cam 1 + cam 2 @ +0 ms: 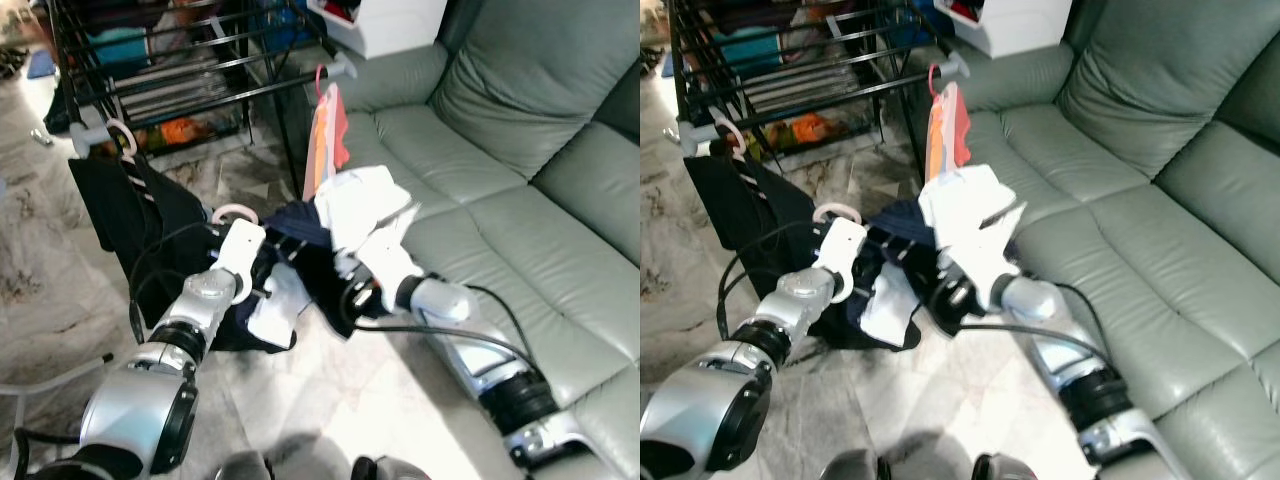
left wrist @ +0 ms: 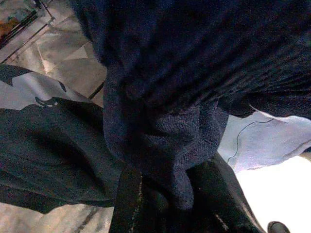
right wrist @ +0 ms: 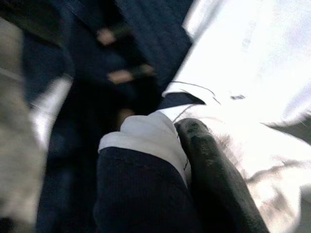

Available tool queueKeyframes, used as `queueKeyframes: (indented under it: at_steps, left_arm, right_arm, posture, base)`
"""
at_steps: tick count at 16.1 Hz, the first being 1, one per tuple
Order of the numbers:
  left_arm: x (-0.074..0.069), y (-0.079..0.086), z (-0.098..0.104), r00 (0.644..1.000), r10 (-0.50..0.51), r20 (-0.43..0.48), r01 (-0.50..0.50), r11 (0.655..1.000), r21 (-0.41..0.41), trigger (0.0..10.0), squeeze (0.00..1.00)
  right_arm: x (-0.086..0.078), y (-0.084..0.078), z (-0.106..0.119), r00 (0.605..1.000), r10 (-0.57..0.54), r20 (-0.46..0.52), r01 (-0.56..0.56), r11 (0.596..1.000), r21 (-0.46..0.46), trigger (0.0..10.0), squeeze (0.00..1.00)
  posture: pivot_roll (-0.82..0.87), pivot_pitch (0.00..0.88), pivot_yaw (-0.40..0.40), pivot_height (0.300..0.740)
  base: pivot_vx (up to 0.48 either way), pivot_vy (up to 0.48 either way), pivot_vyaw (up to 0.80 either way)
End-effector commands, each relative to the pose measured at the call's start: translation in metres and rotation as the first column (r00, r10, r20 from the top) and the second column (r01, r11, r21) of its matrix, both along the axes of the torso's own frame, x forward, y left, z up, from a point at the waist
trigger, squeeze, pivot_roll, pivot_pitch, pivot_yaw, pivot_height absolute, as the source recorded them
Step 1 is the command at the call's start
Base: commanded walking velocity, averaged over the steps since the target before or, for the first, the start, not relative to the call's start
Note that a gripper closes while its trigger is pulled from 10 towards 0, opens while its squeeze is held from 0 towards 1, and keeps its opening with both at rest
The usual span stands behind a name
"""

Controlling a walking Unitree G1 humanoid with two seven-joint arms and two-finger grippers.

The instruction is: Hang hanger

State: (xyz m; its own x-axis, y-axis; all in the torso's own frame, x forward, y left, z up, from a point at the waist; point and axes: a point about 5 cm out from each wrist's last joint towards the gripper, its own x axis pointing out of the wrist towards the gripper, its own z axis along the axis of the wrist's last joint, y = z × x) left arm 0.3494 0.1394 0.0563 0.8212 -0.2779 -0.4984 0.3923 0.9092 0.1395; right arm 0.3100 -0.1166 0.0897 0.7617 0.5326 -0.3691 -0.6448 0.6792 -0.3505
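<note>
We see both arms reaching to centre of frame. Left end effector (image 1: 262,268) buried in navy garment (image 1: 300,250), fingers (image 2: 127,204) pinching dark knit fold between them. Right end effector (image 1: 350,285) clamped on same bundle, finger (image 3: 214,174) pressed against white cloth (image 1: 365,205). Pink hanger (image 1: 236,212), partly hidden, sits centre-left, just above left end effector; whether held, we cannot tell. Black drying rack (image 1: 170,60) upper left, orange garment (image 1: 327,140) hanging off its end. Grey sofa (image 1: 520,180) at right.
</note>
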Motion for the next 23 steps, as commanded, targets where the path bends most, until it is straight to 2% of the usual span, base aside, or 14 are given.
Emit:
queueKeyframes:
  at_steps: [1, 2, 3, 6, 7, 9, 10, 12, 15, 17, 20, 21, 22, 23]
  left_arm:
    - [0.02, 0.01, 0.035, 0.984, 0.07, 0.161, -0.064, 0.997, -0.039, 0.0, 0.0]
    - [0.021, 0.017, 0.039, 0.979, 0.093, 0.183, -0.089, 0.996, -0.029, 0.0, 0.0]
    - [0.022, 0.021, 0.04, 0.975, 0.107, 0.194, -0.105, 0.994, -0.022, 0.0, 0.0]
    - [0.025, 0.038, 0.048, 0.955, 0.18, 0.237, -0.186, 0.983, 0.004, 0.0, 0.0]
    - [0.026, 0.041, 0.05, 0.95, 0.187, 0.251, -0.196, 0.981, 0.01, 0.0, 0.0]
    - [0.028, 0.04, 0.054, 0.949, 0.146, 0.281, -0.162, 0.986, 0.037, 0.0, 0.0]
    - [0.027, 0.042, 0.055, 0.947, 0.098, 0.305, -0.137, 0.985, 0.109, 0.0, 0.0]
    - [0.026, 0.045, 0.053, 0.949, 0.109, 0.297, -0.149, 0.982, 0.115, 0.0, 0.0]
    - [0.026, 0.045, 0.053, 0.949, 0.109, 0.297, -0.149, 0.982, 0.115, 0.0, 0.0]
    - [0.026, 0.044, 0.051, 0.941, 0.145, 0.305, -0.189, 0.975, 0.119, 0.4, 0.0]
    - [0.024, 0.047, 0.047, 0.94, 0.18, 0.29, -0.218, 0.971, 0.103, 0.0, 0.0]
    - [0.024, 0.046, 0.046, 0.94, 0.183, 0.288, -0.218, 0.971, 0.095, 0.0, 0.0]
    - [0.024, 0.045, 0.047, 0.94, 0.182, 0.289, -0.216, 0.972, 0.091, 0.2, 0.0]
    - [0.024, 0.042, 0.047, 0.939, 0.181, 0.293, -0.212, 0.974, 0.078, 0.0, 0.0]
  right_arm:
    - [-0.007, -0.029, -0.029, 0.991, -0.119, -0.06, 0.11, 0.985, -0.134, 10.0, 1.0]
    - [-0.005, -0.051, -0.03, 0.975, -0.22, -0.021, 0.213, 0.962, -0.171, 10.0, 0.83]
    - [-0.005, -0.06, -0.031, 0.97, -0.245, 0.009, 0.242, 0.95, -0.196, 10.0, 0.0]
    - [-0.01, -0.077, -0.036, 0.96, -0.281, -0.001, 0.275, 0.939, -0.207, 10.0, 0.0]
    - [-0.014, -0.076, -0.039, 0.967, -0.254, -0.031, 0.243, 0.95, -0.198, 10.0, 0.0]
    - [-0.026, -0.065, -0.04, 0.991, -0.087, -0.101, 0.07, 0.985, -0.158, 10.0, 0.0]
    - [-0.035, -0.055, -0.028, 0.988, 0.086, -0.129, -0.096, 0.993, -0.07, 10.0, 1.0]
    - [-0.039, -0.052, -0.02, 0.975, 0.167, -0.149, -0.175, 0.983, -0.046, 10.0, 1.0]
    - [-0.039, -0.052, -0.02, 0.975, 0.167, -0.149, -0.175, 0.983, -0.046, 10.0, 1.0]
    - [-0.057, -0.056, -0.028, 0.907, 0.331, -0.261, -0.385, 0.903, -0.19, 10.0, 1.0]
    - [-0.063, -0.047, -0.006, 0.874, 0.426, -0.236, -0.439, 0.898, -0.005, 10.0, 1.0]
    - [-0.049, -0.058, -0.006, 0.925, 0.331, -0.187, -0.353, 0.931, -0.098, 10.0, 1.0]
    - [-0.042, -0.065, -0.007, 0.949, 0.274, -0.155, -0.297, 0.941, -0.159, 10.0, 1.0]
    - [-0.013, -0.077, 0.004, 0.998, 0.026, 0.056, -0.017, 0.988, -0.152, 10.0, 1.0]
  posture:
    - [-0.05, 0.013, 0.008, 0.74]
    - [-0.05, 0.013, 0.008, 0.74]
    - [-0.06, 0.013, 0.01, 0.74]
    - [-0.06, 0.016, 0.013, 0.74]
    - [-0.06, 0.016, 0.013, 0.74]
    - [-0.07, 0.018, 0.019, 0.74]
    - [-0.07, 0.018, 0.022, 0.74]
    - [-0.08, 0.017, 0.023, 0.74]
    - [-0.08, 0.017, 0.023, 0.74]
    - [-0.08, 0.013, 0.018, 0.74]
    - [-0.08, 0.013, 0.018, 0.74]
    - [-0.08, 0.013, 0.018, 0.74]
    - [-0.08, 0.013, 0.018, 0.74]
    - [-0.08, 0.017, 0.02, 0.74]
  base:
    - [0.0, 0.0, 0.0]
    - [0.0, 0.0, 0.0]
    - [0.0, 0.0, 0.0]
    - [0.0, 0.0, 0.0]
    - [0.0, 0.0, 0.0]
    - [0.0, 0.0, 0.0]
    - [0.0, 0.0, 0.0]
    - [0.0, 0.0, 0.0]
    - [0.0, 0.0, 0.0]
    - [0.0, 0.0, 0.0]
    - [0.0, 0.0, 0.0]
    - [0.0, 0.0, 0.0]
    - [0.0, 0.0, 0.0]
    - [0.0, 0.0, 0.0]
